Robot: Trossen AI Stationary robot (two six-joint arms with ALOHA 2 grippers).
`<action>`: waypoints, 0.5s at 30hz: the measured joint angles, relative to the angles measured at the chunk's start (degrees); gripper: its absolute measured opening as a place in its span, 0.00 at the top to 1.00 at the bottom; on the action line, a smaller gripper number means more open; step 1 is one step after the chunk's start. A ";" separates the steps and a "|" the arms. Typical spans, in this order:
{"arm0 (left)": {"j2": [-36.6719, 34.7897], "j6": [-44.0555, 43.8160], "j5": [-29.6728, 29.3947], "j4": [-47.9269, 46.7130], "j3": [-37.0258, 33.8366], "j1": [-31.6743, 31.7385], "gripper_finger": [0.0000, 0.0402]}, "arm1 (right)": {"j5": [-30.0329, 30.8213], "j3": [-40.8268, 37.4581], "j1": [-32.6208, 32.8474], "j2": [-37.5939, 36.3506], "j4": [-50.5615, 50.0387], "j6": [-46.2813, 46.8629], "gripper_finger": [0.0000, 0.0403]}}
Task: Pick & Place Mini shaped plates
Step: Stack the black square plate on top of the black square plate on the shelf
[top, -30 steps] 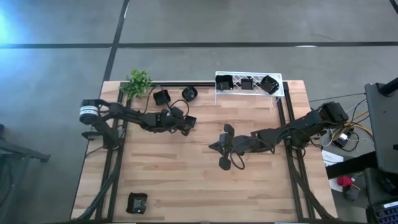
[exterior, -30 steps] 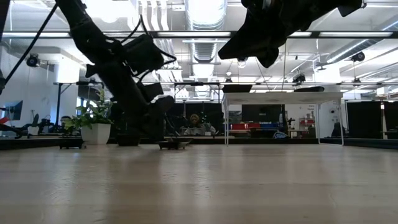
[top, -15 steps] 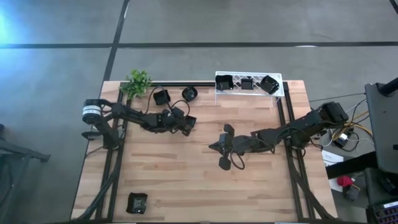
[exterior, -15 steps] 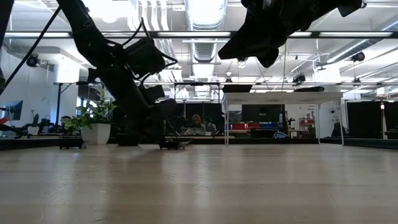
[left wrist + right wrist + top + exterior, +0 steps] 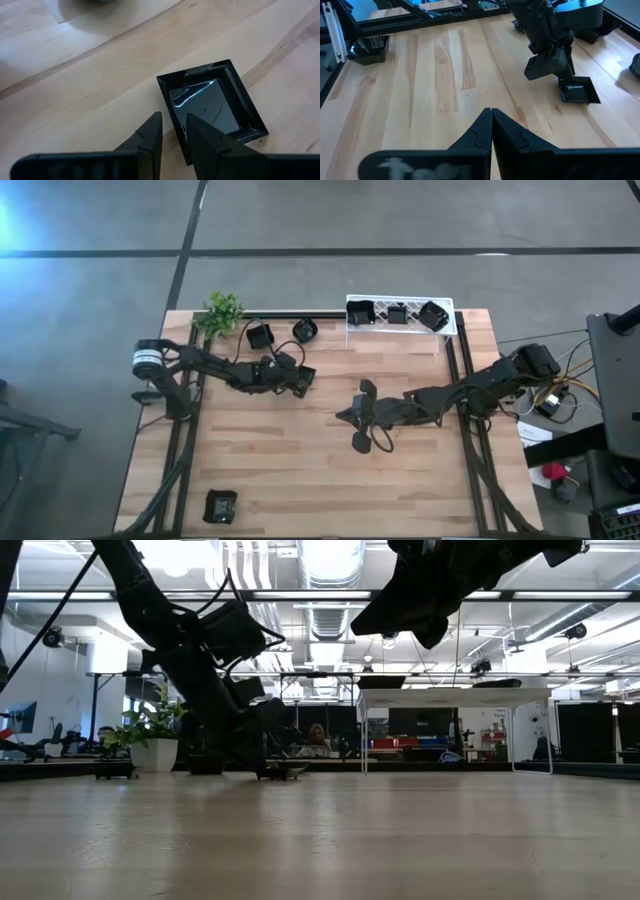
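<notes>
A square black mini plate (image 5: 212, 107) lies flat on the table, left of centre (image 5: 307, 376). My left gripper (image 5: 173, 120) sits at its edge and is partly open around its rim; it also shows in the high view (image 5: 300, 383). Two more dark plates (image 5: 259, 335) (image 5: 305, 330) rest on the table near the far edge. Three plates stand in the white rack (image 5: 400, 326), and one (image 5: 220, 506) lies at the near left corner. My right gripper (image 5: 491, 112) hangs shut over the table's middle (image 5: 347, 416), touching nothing. My left gripper straddles the square plate's side rim (image 5: 167, 102) near a corner, one finger inside the dish and one outside. The fingers slant down from the table's left side. The plate lies with its bottom on the table.
A small green plant (image 5: 222, 312) stands at the far left corner, close to the two loose plates. The white rack sits along the far edge, right of centre. Bare wood stretches between both grippers and toward the near edge (image 5: 330, 490).
My left arm sank a little toward the square plate in the first half second and has held still since. The plate has not moved.
</notes>
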 joint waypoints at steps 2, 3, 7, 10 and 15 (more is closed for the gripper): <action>0.00 0.02 0.00 -0.01 0.00 0.00 0.80 | 0.00 0.00 0.00 0.00 0.00 0.08 0.98; 0.00 0.00 -0.02 -0.01 0.00 0.00 0.80 | 0.00 0.00 0.00 0.00 0.00 0.08 0.98; 0.00 0.02 0.00 0.01 -0.29 0.00 0.80 | 0.00 0.00 0.00 0.00 0.00 0.08 0.98; 0.02 0.00 0.00 -0.01 -0.46 -0.02 0.80 | 0.00 0.00 0.00 0.00 0.00 0.14 0.98; 0.02 0.00 0.00 0.01 -0.48 -0.02 0.80 | 0.00 0.00 0.00 0.00 0.00 0.03 0.98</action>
